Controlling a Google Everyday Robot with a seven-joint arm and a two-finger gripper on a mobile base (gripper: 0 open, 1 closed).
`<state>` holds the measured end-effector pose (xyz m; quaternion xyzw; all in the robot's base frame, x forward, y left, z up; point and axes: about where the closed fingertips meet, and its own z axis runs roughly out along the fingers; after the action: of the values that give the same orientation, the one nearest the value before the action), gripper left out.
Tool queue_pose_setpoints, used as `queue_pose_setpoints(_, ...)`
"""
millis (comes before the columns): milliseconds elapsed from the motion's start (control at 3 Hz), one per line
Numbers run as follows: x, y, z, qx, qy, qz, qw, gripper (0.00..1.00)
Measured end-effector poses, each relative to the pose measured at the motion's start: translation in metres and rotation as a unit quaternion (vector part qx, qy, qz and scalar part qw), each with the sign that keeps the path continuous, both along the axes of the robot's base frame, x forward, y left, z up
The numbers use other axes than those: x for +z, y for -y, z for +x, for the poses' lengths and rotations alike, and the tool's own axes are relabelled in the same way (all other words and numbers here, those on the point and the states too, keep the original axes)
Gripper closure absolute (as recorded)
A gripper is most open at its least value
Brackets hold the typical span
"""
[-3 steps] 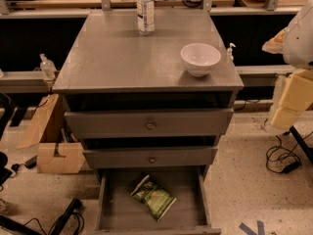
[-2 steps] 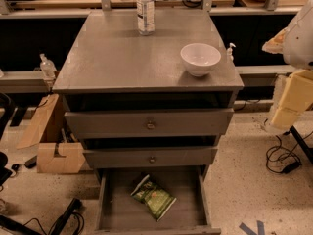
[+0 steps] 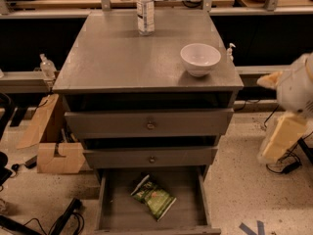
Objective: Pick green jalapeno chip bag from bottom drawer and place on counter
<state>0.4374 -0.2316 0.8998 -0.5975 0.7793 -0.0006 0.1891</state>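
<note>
The green jalapeno chip bag (image 3: 153,197) lies flat in the open bottom drawer (image 3: 112,207), a little right of its middle and turned at an angle. The counter (image 3: 122,58) is the grey top of the cabinet above it. My gripper (image 3: 280,138) hangs at the right edge of the view, beside the cabinet at about the height of the upper drawers. It is well apart from the bag and off to the right of the drawer. Nothing shows in it.
A white bowl (image 3: 200,58) stands at the counter's right front and a clear water bottle (image 3: 145,4) at its back middle. The two upper drawers (image 3: 149,125) are shut. Cardboard boxes (image 3: 54,148) and cables lie on the floor to the left.
My arm and gripper have come down and slightly left at the right edge of the view. The bag, bowl and bottle have not moved.
</note>
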Motion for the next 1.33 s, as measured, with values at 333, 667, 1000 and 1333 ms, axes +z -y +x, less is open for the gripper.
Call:
queue_pose_setpoints(333, -0.053, 0.009, 0.001, 0.019, 0.019, 0.03, 0.9992, 0.0)
queue_pose_setpoints(667, -0.12, 0.011, 0.014, 0.034, 0.045, 0.044, 0.9974, 0.0)
queue_pose_setpoints(1000, -0.163, 0.003, 0.023, 0.036, 0.044, 0.045, 0.9973, 0.0)
queue_pose_setpoints(1333, -0.163, 0.003, 0.025, 0.035, 0.048, 0.045, 0.9972, 0.0)
